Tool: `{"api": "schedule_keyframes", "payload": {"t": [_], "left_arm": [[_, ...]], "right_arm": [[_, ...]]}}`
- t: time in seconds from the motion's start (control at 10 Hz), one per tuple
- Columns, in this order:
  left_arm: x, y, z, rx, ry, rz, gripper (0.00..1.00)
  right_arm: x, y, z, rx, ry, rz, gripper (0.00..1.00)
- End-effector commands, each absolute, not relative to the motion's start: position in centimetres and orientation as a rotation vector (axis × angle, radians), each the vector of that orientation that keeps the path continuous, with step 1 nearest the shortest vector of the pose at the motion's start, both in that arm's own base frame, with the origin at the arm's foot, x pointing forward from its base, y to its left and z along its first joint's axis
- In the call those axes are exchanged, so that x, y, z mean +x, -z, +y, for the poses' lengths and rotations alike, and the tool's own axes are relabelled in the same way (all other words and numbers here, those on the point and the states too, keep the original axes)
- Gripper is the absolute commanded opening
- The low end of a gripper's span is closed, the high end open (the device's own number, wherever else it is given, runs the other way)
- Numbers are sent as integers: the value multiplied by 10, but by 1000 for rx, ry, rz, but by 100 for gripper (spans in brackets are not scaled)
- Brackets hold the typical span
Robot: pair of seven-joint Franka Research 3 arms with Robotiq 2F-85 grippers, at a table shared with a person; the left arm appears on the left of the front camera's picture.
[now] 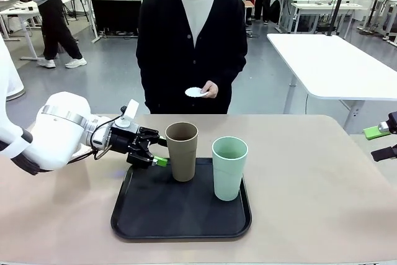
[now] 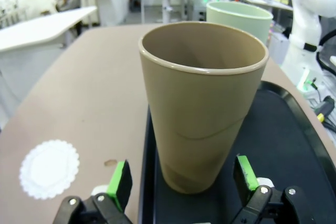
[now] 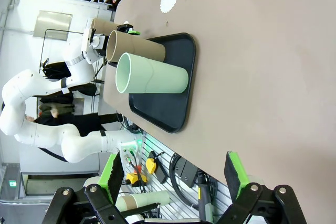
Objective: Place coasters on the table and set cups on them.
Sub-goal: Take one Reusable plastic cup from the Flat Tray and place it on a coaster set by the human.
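Left of the tray crowded, right side open.
Tan cup (image 1: 182, 151) stands between the spread fingers of the left pincer (image 1: 160, 152) at the tray's (image 1: 149, 215) back left. Mint cup (image 1: 229, 167) is just beside it, with a narrow gap between the cups. Left arm (image 1: 59, 131) blocks the counter (image 1: 310, 178) left of the tray, and a flat coaster (image 2: 50, 169) lies there. Tray front is bare. Counter right of the tray is bare up to the right pincer (image 1: 379, 143), fingers apart on nothing. Person's hand (image 1: 209, 89) is beyond the far edge.
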State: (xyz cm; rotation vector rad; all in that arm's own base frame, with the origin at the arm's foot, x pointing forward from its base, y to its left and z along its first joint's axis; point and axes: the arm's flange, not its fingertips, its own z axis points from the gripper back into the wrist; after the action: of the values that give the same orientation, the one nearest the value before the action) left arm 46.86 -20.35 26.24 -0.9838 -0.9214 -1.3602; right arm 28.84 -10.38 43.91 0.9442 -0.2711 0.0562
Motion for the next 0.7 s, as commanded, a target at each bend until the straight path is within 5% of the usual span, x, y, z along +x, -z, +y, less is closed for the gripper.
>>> {"api": "schedule_keyframes", "payload": {"t": [0.0, 0.6], "left_arm": [[471, -260, -212, -987, 1350, -932, 100], [469, -254, -233, -1002, 1405, -945, 100]], "right_arm": [[289, -439, -104, 955, -57, -275, 100], [289, -439, -104, 955, -57, -275, 100]]}}
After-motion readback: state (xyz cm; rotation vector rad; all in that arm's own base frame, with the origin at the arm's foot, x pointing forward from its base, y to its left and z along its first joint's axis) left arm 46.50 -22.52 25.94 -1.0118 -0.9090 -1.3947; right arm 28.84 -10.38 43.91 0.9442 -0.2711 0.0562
